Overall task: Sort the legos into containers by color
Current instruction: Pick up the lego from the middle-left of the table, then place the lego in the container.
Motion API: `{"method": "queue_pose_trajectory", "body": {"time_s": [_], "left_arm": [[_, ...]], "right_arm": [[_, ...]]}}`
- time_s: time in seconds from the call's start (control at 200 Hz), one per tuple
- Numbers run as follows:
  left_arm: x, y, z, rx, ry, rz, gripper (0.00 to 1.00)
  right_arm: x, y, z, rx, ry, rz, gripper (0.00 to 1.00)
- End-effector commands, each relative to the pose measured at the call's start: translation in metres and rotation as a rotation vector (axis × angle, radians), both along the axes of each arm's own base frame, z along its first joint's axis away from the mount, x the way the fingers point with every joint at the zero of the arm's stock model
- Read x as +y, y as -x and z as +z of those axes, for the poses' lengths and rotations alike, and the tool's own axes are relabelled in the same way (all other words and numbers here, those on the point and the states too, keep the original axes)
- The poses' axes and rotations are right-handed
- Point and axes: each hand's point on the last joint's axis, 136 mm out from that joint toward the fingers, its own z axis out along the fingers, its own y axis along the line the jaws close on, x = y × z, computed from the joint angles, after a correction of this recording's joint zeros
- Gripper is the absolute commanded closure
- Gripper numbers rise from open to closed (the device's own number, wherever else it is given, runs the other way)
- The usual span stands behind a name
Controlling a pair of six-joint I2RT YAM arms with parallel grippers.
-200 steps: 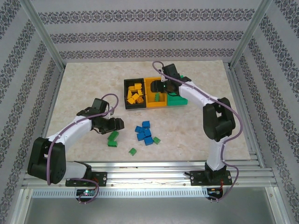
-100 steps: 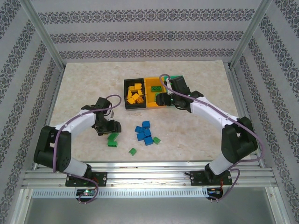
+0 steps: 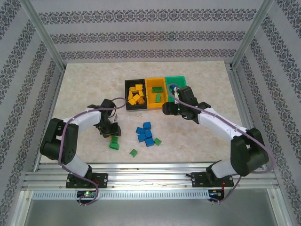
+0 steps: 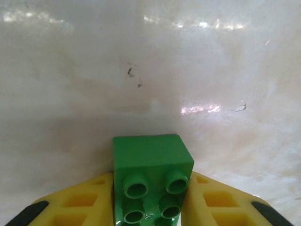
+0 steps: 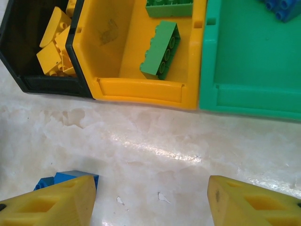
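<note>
left end effector (image 4: 151, 200) clamping green brick (image 4: 151, 162), blue bricks (image 3: 145, 133) nearby

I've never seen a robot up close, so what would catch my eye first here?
The row of three bins at the far middle of the table stands out: yellow bricks sit in the black bin, green bricks lie in the orange bin. Nearer, the left gripper is shut on a green brick, while the open right gripper hangs just in front of the green bin.
</note>
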Motion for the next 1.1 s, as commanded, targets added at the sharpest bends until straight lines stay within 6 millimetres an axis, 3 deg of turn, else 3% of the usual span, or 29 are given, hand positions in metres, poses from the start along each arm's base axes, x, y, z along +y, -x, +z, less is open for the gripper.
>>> {"method": "queue_pose_trajectory", "body": {"time_s": [0.0,0.195,0.605,0.829,0.924,1.094], "left_arm": [[-0.015,-0.002,0.003,-0.012,0.047,-0.026,0.7],[-0.028,-0.025,0.02,-0.102,0.112,-0.015,0.76],[-0.066,-0.097,0.094,-0.347,0.29,0.019,0.79],[-0.101,-0.138,0.127,-0.408,0.32,-0.056,0.79],[-0.118,-0.156,0.131,-0.419,0.316,-0.088,0.79],[-0.153,-0.195,0.139,-0.443,0.318,-0.162,0.78]], "right_arm": [[-0.015,-0.003,0.007,-0.034,-0.016,-0.06,0.35],[-0.023,0.004,0.015,-0.064,-0.023,-0.084,0.35],[-0.052,0.025,0.007,-0.056,-0.01,-0.128,0.35],[-0.067,0.047,-0.002,-0.046,-0.033,-0.164,0.35],[-0.072,0.056,-0.009,-0.036,-0.043,-0.178,0.34],[-0.061,0.072,-0.014,0.012,-0.11,-0.13,0.35]]}}
